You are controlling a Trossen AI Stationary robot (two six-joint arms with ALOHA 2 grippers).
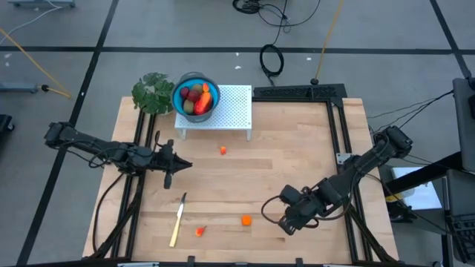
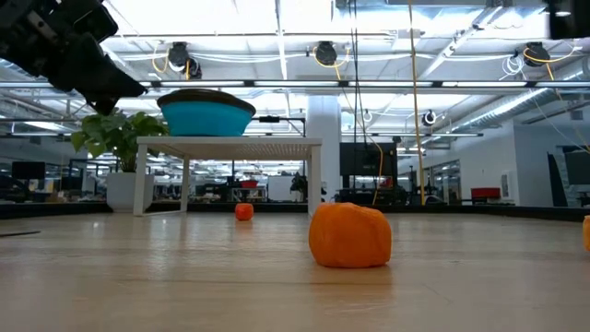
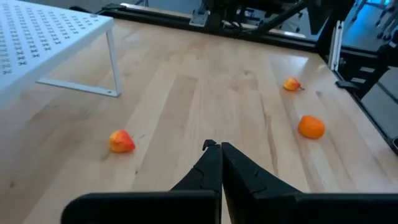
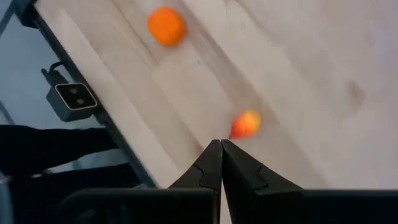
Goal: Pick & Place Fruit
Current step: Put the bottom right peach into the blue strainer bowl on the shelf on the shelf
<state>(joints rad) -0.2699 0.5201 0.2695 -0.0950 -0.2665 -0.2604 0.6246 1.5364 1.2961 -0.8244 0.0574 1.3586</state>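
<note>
Partly done: blue bowl (image 1: 196, 96) on white rack (image 1: 230, 111) holds several fruit; four fruit pieces (image 1: 246, 219) lie loose on bench (image 1: 297, 163). Left claw (image 1: 168, 176) and right claw (image 1: 286, 227) both pinched closed, empty

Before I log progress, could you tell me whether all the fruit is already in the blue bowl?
No, four small fruit pieces lie loose on the table, outside the blue bowl.

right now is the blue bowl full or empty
Full: from above, the blue bowl on the white rack holds red, orange and olive-brown fruit up to its rim.
</note>
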